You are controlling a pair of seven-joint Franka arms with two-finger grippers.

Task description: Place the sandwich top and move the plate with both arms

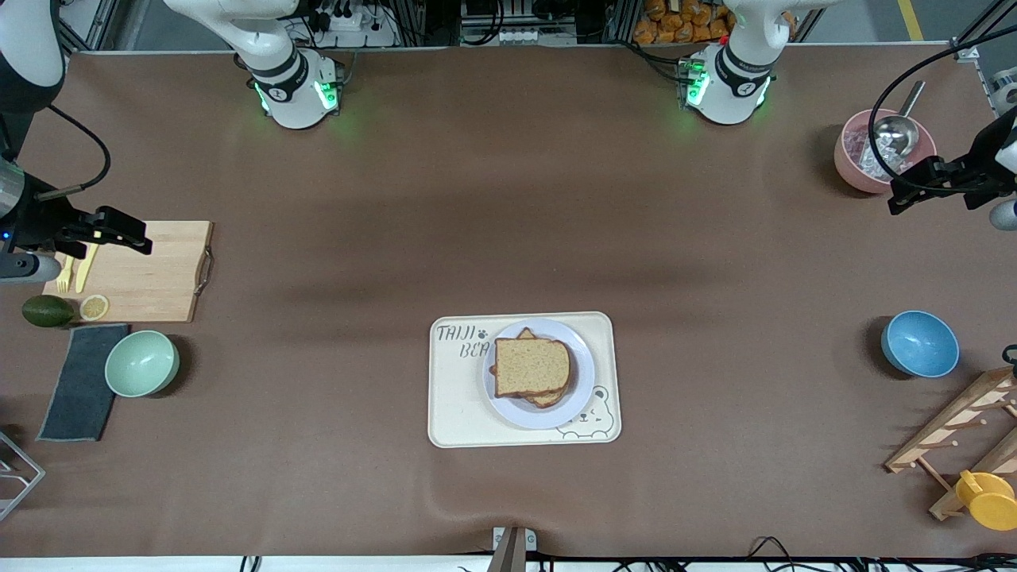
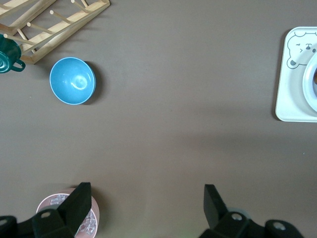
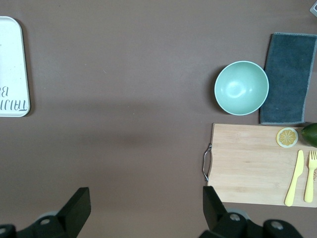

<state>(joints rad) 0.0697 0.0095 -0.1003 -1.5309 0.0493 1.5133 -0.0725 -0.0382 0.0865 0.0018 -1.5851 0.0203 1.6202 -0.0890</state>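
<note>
- Front view: we see the sandwich top (image 1: pixel 531 366) lying on the stack on the plate (image 1: pixel 581 397), which sits on the bear tray (image 1: pixel 453 405) near the tabletop's front edge.
- Left wrist view: the left gripper (image 2: pixel 147 205) hangs spread wide beside the pink bowl (image 2: pixel 47 204).
- Right wrist view: the right gripper (image 3: pixel 146 207) gapes wide near the cutting board (image 3: pixel 247 168).
</note>
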